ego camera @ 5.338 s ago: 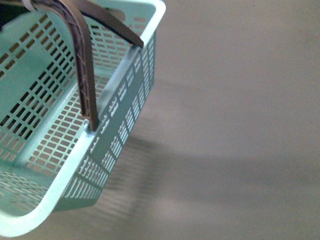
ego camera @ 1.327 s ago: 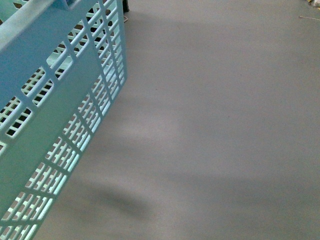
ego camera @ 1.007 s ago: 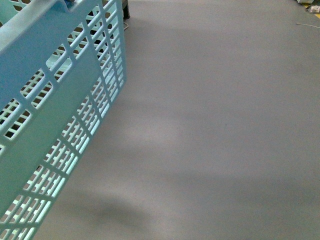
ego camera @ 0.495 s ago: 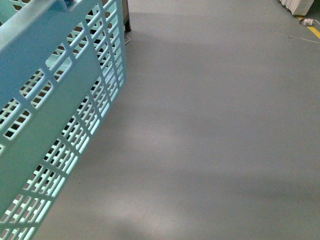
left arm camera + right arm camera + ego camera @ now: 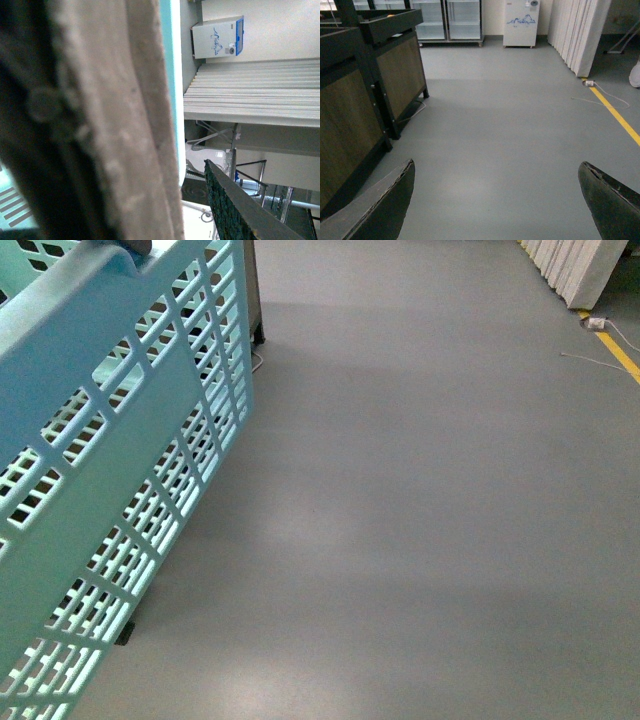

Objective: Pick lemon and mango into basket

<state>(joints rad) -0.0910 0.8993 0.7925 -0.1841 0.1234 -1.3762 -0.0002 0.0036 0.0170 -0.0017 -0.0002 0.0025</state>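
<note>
The basket [image 5: 90,440] is seen steeply tilted at the left of the front view. Its brown handle [image 5: 100,125] fills the left wrist view, where only one finger of the left claw [image 5: 225,200] is shown, so its grip cannot be told, though the basket is judged to be carried by it. The right claw [image 5: 497,165] is held wide apart and empty over open floor [image 5: 420,500] beside a dark stand [image 5: 370,90]. No lemon or mango is in sight, so the approach is judged in hand: next, the fruit must be found and the basket set within reach.
</note>
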